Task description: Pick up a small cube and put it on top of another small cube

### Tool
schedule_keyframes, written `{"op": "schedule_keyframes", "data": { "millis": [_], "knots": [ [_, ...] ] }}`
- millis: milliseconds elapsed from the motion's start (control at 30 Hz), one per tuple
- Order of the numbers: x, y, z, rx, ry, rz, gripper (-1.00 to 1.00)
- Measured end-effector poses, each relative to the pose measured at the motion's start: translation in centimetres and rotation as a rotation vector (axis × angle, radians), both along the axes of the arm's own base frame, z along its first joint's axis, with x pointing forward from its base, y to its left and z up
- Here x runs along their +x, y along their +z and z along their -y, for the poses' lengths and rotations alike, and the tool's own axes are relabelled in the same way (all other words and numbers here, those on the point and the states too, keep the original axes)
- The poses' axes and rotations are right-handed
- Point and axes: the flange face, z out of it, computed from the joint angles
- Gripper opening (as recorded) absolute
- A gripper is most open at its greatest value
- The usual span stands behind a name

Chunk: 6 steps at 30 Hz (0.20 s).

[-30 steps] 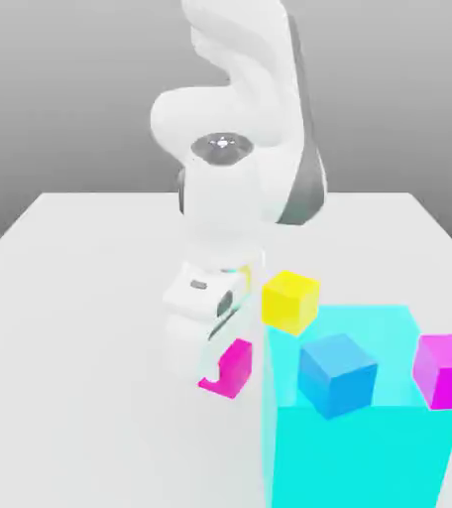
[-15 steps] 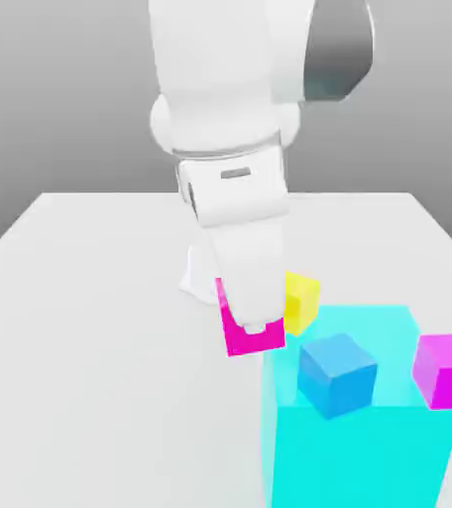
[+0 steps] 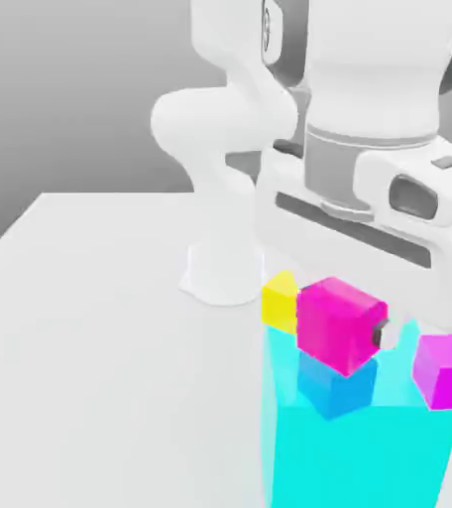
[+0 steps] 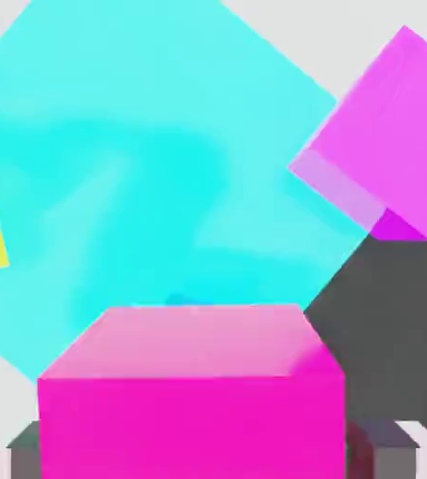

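One pink cube [image 3: 339, 324] is sitting on one blue cube [image 3: 337, 388], directly under the claw [image 3: 394, 332], whose fingers are standing wide, releasing it. One yellow cube [image 3: 280, 301], one purple cube [image 3: 448, 370] and one cyan block [image 3: 359, 451] are flanking the claw.

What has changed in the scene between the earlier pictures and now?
The hot-pink cube was carried up from the table and toward the exterior view's right; it now sits on the blue cube, tilted a little. The gripper moved with it, and the jaws, closed on the cube before, have just opened. The yellow cube, the purple cube and the cyan block stayed in place.
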Motion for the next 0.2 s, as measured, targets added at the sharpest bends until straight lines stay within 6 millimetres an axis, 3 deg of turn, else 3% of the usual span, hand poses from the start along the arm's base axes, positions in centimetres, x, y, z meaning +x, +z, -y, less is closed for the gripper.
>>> {"op": "schedule_keyframes", "data": {
  "millis": [100,200],
  "knots": [
    [0.1,0.2,0.1,0.002,-0.001,0.001,1.0],
    [0.1,4.5,0.0,0.002,0.0,0.001,1.0]
  ]
}}
